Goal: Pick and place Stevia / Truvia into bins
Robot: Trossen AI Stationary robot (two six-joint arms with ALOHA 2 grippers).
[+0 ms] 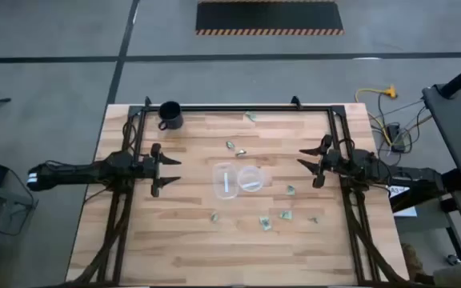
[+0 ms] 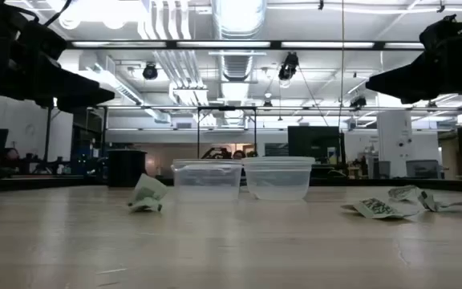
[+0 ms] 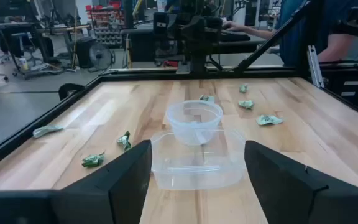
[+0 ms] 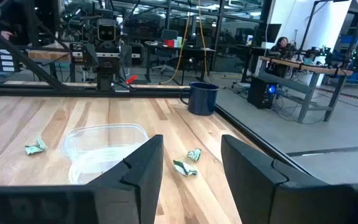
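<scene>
Currently: two clear bins (image 1: 238, 181) touching mid-counter (image 1: 182, 248) | about ten packets (image 1: 266, 223) scattered | one mug (image 1: 170, 115) | left end effector (image 1: 169, 171) and right end effector (image 1: 303, 162) both apart, empty.

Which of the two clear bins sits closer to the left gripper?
The squarish bin, left of the rounder bin in the high view; it lies nearest the open left gripper.

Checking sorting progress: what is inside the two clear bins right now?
Each bin shows one pale strip inside, likely a label. Through the clear walls, nothing else is visible in either bin. The packets lie on the table.
</scene>
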